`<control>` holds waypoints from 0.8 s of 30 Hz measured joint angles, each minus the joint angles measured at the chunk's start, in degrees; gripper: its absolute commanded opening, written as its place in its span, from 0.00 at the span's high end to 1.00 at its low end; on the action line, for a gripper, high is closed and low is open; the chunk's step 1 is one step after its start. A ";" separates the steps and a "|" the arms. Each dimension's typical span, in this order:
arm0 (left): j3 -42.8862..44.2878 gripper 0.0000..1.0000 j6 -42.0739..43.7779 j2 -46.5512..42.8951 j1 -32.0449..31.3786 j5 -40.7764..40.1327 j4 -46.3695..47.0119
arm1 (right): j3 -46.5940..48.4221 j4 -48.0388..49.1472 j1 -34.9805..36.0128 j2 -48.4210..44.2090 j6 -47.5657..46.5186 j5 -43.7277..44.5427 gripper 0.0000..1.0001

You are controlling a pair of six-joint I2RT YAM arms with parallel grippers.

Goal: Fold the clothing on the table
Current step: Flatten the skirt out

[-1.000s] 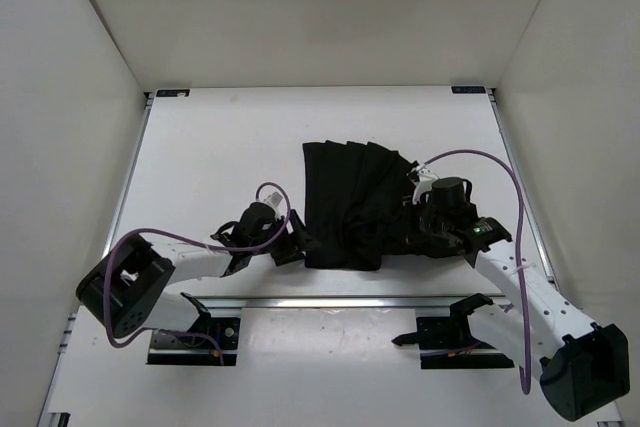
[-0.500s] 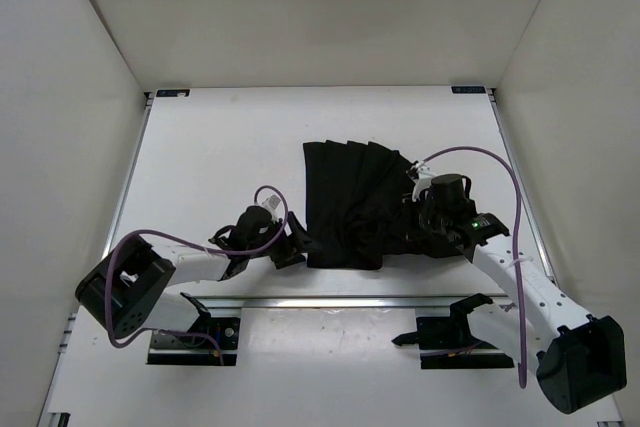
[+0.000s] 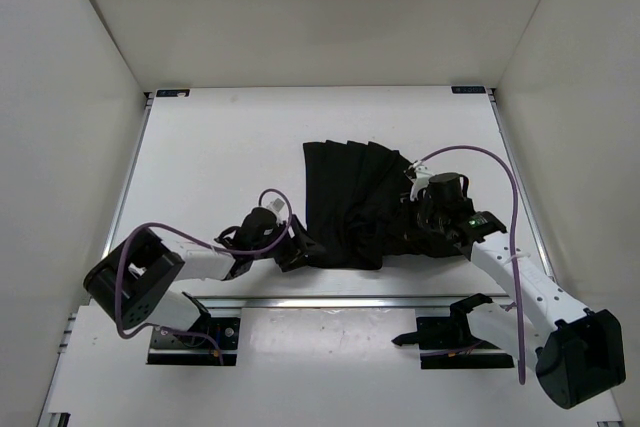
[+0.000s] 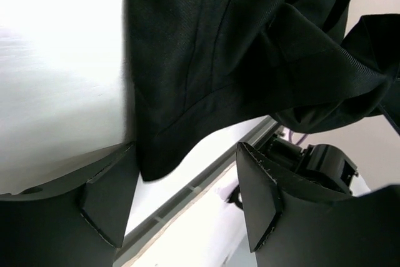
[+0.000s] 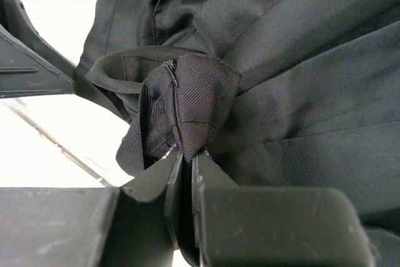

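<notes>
**Black pleated clothing on white worktop, both arms at its near edge**

Item: the clothing (image 3: pixel 350 202) – black, skirt-like, with parallel pleat ridges. It lies on the worktop (image 3: pixel 220 147), right of centre. The far part is flat, its ridges fanned toward the back wall. The near right part is gathered and rumpled.

Left gripper (image 3: pixel 297 250): low at the garment's near left corner. The jaws are spread, one finger on either side of the corner hem in the left wrist view. The fabric between them is not pinched. It sits close against one finger, and contact cannot be told.

Right gripper (image 3: pixel 418 219): at the garment's right side. The jaws are pressed together, pinching a puckered bunch of cloth with a seam running through it – the bunch bulges just past the fingertips in the right wrist view.

Surroundings: a metal rail (image 3: pixel 330 300) along the worktop's near edge, and plain white walls
</notes>
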 measured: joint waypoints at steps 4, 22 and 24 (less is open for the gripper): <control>0.26 0.36 -1.97 1.66 -0.66 -0.24 1.73 | 0.20 0.26 0.07 0.59 -0.09 -0.09 1.00; -1.70 0.87 -6.25 4.00 -0.48 -4.39 4.81 | 0.33 0.74 0.26 -0.22 -0.31 -0.87 0.99; -1.86 1.00 -6.47 4.33 -0.44 -4.61 4.85 | 0.31 0.74 0.20 -0.37 -0.17 -1.03 0.96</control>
